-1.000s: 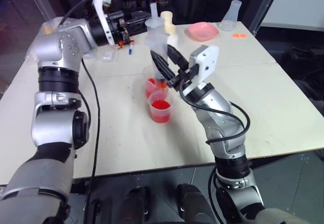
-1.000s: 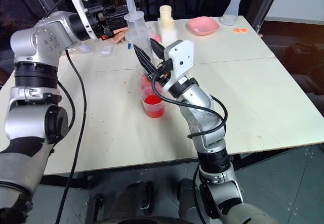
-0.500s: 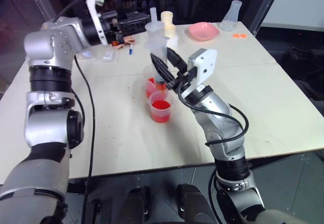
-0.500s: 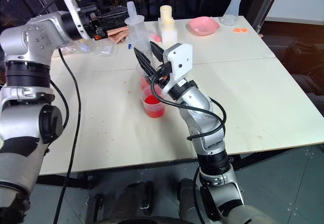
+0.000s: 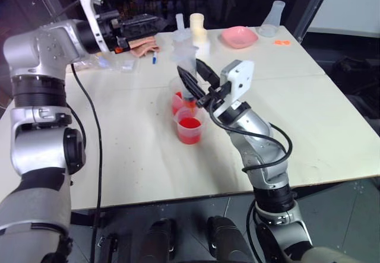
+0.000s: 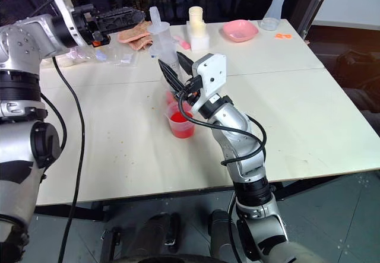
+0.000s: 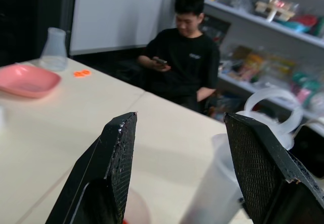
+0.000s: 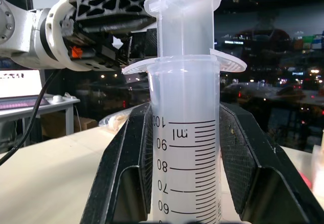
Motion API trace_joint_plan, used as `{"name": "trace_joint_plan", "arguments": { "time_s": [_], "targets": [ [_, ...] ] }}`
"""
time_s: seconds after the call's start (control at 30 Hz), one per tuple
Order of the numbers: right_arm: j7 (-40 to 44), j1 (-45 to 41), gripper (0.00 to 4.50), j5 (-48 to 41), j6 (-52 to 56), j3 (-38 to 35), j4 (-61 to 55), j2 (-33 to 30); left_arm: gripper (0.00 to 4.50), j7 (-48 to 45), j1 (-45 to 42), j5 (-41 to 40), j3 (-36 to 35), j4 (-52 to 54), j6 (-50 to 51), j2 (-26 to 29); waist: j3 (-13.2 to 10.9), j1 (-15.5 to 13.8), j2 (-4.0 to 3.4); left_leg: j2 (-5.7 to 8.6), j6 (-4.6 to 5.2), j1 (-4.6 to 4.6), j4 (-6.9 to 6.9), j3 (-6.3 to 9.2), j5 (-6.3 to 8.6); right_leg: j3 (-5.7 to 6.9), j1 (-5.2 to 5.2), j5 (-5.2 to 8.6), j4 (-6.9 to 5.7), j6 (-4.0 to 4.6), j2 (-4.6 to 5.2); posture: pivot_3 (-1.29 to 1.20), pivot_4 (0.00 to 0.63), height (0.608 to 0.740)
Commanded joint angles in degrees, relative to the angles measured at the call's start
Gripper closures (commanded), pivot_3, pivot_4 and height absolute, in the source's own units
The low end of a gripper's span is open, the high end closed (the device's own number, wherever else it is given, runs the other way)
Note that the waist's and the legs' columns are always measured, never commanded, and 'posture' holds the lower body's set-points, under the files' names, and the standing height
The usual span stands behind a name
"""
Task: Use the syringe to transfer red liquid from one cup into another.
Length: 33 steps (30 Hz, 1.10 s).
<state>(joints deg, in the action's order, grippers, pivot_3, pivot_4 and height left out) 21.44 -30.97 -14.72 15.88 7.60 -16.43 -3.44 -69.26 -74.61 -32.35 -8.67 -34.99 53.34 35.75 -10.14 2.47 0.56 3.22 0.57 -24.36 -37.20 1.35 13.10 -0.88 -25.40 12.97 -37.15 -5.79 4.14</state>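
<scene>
The syringe (image 5: 185, 54) stands upright, a clear graduated barrel with a whitish plunger pushed far in. My right gripper (image 5: 190, 68) is shut on the syringe's lower barrel, as the right wrist view shows (image 8: 185, 148). Its lower end points down at the mouth of the nearer of two clear cups (image 5: 176, 101). The farther cup stands just behind. Both hold red liquid (image 5: 189, 123). My left gripper (image 5: 153, 21) hangs open and empty up at the left of the plunger top, its fingers (image 7: 114, 158) level and apart from the syringe.
A pink dish (image 5: 238, 36), a clear flask (image 5: 274, 13) and a pale bottle (image 5: 196, 25) stand at the table's far side. A beige cloth (image 5: 141, 46) and a plastic bag (image 5: 122, 64) lie far left. A person (image 7: 185, 57) sits beyond the table.
My left arm has swung to the left, away from the plunger top, and its wrist has turned. The right gripper and the syringe have stayed put.
</scene>
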Motion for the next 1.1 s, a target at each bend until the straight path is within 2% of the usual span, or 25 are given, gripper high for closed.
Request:
{"name": "trace_joint_plan", "arguments": {
  "time_s": [0.03,0.33,1.1],
  "targets": [
    [0.28,-0.67,3.21,-0.25,-1.24,-0.14,-1.60,-0.08,1.63,-3.39,-1.36,-2.08,-0.25,2.04,2.05,1.87,0.00,0.05,0.00,0.00,0.00,0.00,0.01,0.00,0.00,0.00,-0.01,0.00,0.00,0.00,-0.01,0.00,0.150,0.740],
    [0.32,-0.41,3.21,-0.04,-1.21,-0.17,-1.96,-0.40,1.63,-6.74,-0.61,-1.23,1.45,2.68,1.45,2.31,0.00,-0.10,0.00,-0.01,0.00,0.00,-0.01,0.00,0.00,-0.01,0.01,0.00,0.01,0.00,0.00,0.00,0.150,0.740],
    [0.90,0.29,3.21,-0.33,0.00,0.90,-3.77,-2.07,1.63,-6.59,-4.12,1.77,4.77,-2.18,-5.79,-6.13,0.00,-0.10,0.00,-0.01,0.00,-0.01,-0.01,-0.01,0.00,-0.01,0.01,0.00,0.01,0.00,-0.01,0.00,0.150,0.740]
  ]
}}
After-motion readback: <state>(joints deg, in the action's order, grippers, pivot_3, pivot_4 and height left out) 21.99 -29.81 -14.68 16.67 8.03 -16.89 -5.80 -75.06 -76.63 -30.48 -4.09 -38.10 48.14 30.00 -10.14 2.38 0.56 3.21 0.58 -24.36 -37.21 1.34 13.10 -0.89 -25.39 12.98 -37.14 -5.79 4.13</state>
